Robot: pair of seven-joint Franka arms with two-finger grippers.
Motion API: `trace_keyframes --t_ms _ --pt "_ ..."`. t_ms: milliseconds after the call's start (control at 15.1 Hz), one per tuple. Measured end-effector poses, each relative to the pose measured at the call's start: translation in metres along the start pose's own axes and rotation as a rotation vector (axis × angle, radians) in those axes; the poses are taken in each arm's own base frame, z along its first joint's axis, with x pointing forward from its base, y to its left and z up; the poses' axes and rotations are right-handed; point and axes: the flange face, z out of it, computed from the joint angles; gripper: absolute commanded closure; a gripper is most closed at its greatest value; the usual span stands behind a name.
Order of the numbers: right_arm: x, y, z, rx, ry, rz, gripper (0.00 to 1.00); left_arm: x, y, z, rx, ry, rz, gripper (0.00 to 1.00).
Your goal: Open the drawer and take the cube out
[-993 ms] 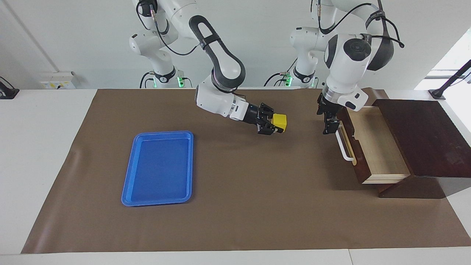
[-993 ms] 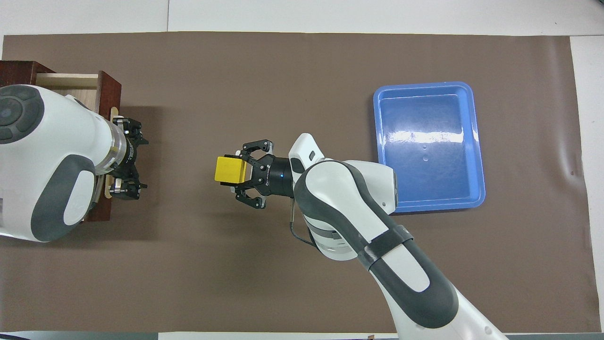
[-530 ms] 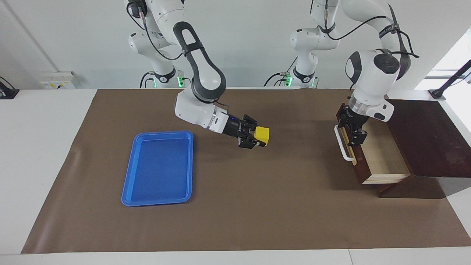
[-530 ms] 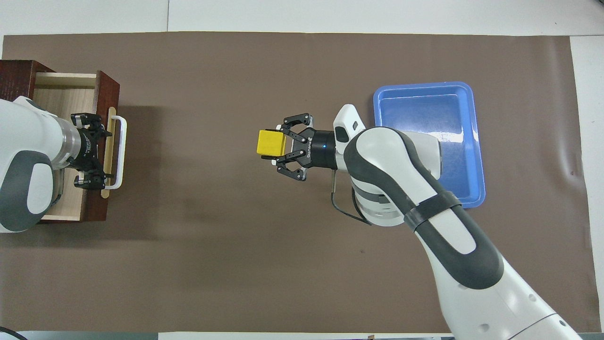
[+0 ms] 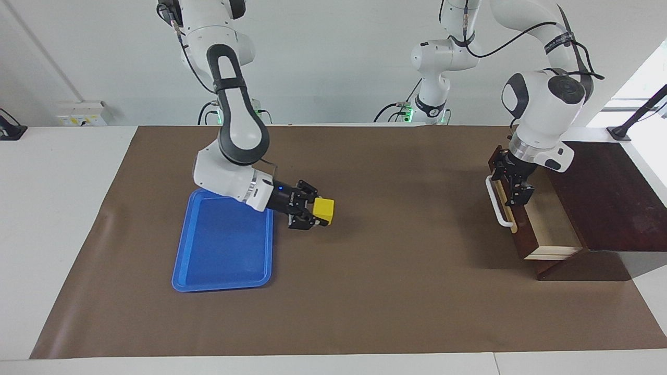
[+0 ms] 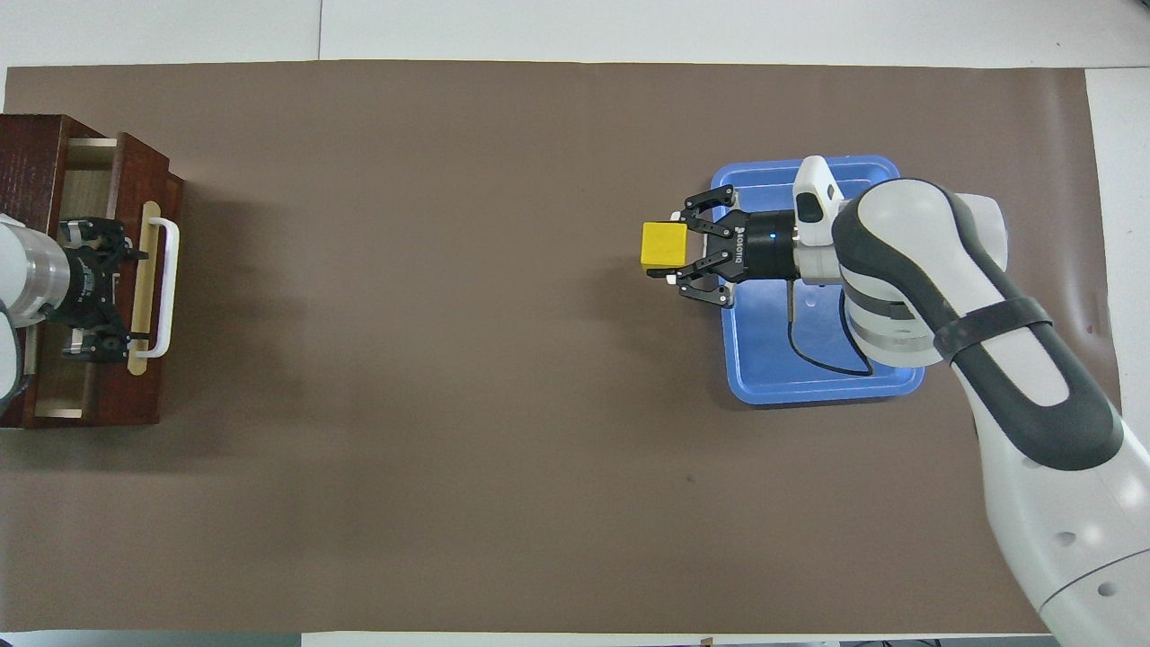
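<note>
The yellow cube [image 5: 324, 210] [image 6: 663, 246] hangs low over the brown mat, just off the edge of the blue tray, with my right gripper [image 5: 317, 213] [image 6: 676, 254] shut on it. The dark wooden drawer [image 5: 547, 229] [image 6: 148, 180] stands partly pulled out of its cabinet [image 5: 604, 192] [image 6: 31, 144], a strip of pale interior showing. My left gripper [image 5: 511, 183] [image 6: 126, 301] is open at the drawer's front panel, right by the white handle [image 5: 497, 205] [image 6: 171, 279], holding nothing.
A blue plastic tray [image 5: 224, 250] [image 6: 809, 359] lies on the brown mat [image 5: 396, 291] toward the right arm's end, partly under the right arm's wrist. The cabinet sits at the left arm's end of the table.
My right gripper carried the cube from mid-table toward the blue tray and lower. My left gripper moved onto the drawer front, and the drawer slid partway back into the cabinet.
</note>
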Motion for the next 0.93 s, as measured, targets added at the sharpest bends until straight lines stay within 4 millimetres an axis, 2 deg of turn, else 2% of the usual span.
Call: trace_keyframes --t_ms 132,331,463,596,728,861,927 --pt "-0.025 0.003 -0.023 -0.015 -0.027 0.026 1.0 0.021 -0.003 0.001 -0.002 0.0 0.026 0.0" --pt "-0.05 0.005 -0.047 -0.015 -0.056 0.022 1.0 0.022 -0.003 -0.004 0.014 0.002 0.085 0.0" --pt "-0.073 0.002 -0.063 -0.023 -0.059 -0.024 1.0 0.018 0.001 -0.027 0.048 -0.007 0.187 0.0" --pt "-0.097 -0.001 -0.072 -0.025 -0.058 -0.082 1.0 0.0 0.007 -0.065 0.064 -0.014 0.311 0.0" --pt "-0.109 -0.002 -0.076 -0.026 -0.057 -0.127 1.0 -0.033 0.009 -0.098 0.082 -0.024 0.466 0.0" --pt "-0.117 -0.003 -0.074 -0.02 -0.058 -0.161 1.0 -0.061 0.005 -0.118 0.1 -0.039 0.676 0.0" --pt "-0.122 -0.004 -0.071 -0.014 -0.059 -0.168 1.0 -0.068 0.001 -0.124 0.111 -0.049 0.787 0.0"
